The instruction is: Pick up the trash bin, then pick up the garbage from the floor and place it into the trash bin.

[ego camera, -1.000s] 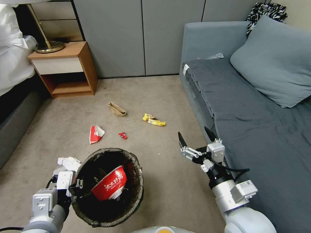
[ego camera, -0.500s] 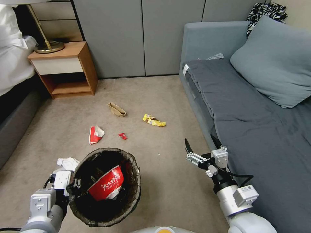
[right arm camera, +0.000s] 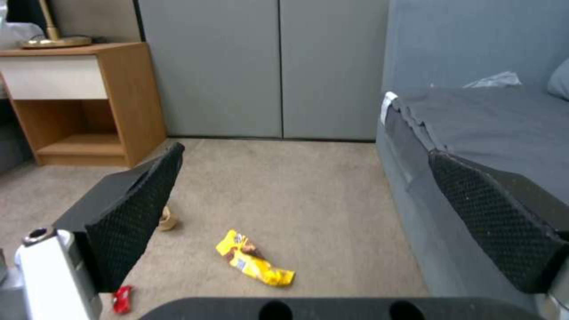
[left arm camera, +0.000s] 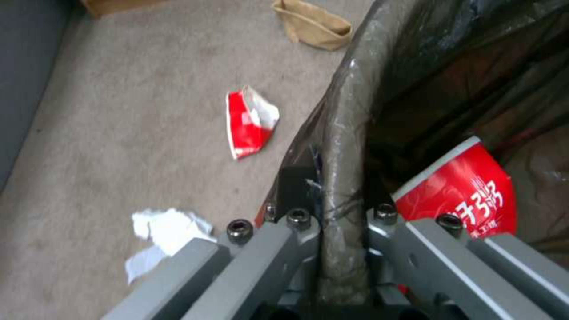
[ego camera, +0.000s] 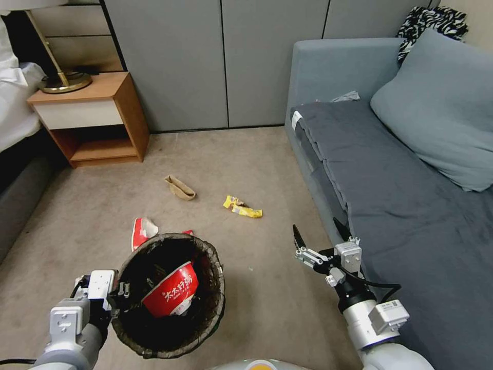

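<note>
The left tool [ego camera: 119, 297] is clamped on the rim of the trash bin [ego camera: 172, 345], holding it above the carpet, probably so that litter can be dropped in. The right tool [ego camera: 322, 237] hangs with its jaws wide apart, facing the yellow wrapper [ego camera: 242, 206] at its 11 o'clock. A brown paper bag [ego camera: 179, 187] and a red-and-white packet [ego camera: 141, 229] lie on the beige carpet [ego camera: 267, 298], between the sofa [ego camera: 405, 205] and the nightstand [ego camera: 84, 121].
</note>
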You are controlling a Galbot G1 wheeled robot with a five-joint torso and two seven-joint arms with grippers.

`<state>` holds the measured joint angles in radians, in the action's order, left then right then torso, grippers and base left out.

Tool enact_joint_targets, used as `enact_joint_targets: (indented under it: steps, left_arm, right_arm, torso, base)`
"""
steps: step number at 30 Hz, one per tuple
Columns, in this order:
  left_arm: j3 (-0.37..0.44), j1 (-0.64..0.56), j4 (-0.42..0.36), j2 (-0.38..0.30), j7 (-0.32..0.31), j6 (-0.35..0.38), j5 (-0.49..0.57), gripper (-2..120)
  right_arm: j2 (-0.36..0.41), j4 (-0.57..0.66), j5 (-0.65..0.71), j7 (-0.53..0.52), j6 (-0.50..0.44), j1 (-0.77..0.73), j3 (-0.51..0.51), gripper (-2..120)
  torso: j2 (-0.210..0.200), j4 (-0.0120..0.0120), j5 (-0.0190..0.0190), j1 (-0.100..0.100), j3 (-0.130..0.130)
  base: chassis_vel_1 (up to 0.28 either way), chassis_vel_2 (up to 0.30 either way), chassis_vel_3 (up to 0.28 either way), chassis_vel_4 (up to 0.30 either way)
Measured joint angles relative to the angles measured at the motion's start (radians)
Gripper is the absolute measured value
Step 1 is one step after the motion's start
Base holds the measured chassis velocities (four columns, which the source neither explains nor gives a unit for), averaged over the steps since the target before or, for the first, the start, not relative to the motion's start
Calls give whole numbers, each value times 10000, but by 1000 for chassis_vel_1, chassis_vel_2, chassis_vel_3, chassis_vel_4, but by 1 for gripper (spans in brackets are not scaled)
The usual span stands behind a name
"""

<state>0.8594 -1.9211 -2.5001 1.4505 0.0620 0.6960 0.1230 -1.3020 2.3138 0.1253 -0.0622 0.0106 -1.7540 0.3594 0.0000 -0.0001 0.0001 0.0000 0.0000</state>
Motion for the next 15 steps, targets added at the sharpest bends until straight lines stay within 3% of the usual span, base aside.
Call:
enact_joint_targets:
  steps: [15]
  left_arm:
    - [-19,-33,0,-22,-17,13,12,1]
  right_arm:
    - [23,-142,5,25,-58,15,-150,100]
  torso:
    - [0,1,-2,1,0]
  base:
    - [-196,195,199,-195]
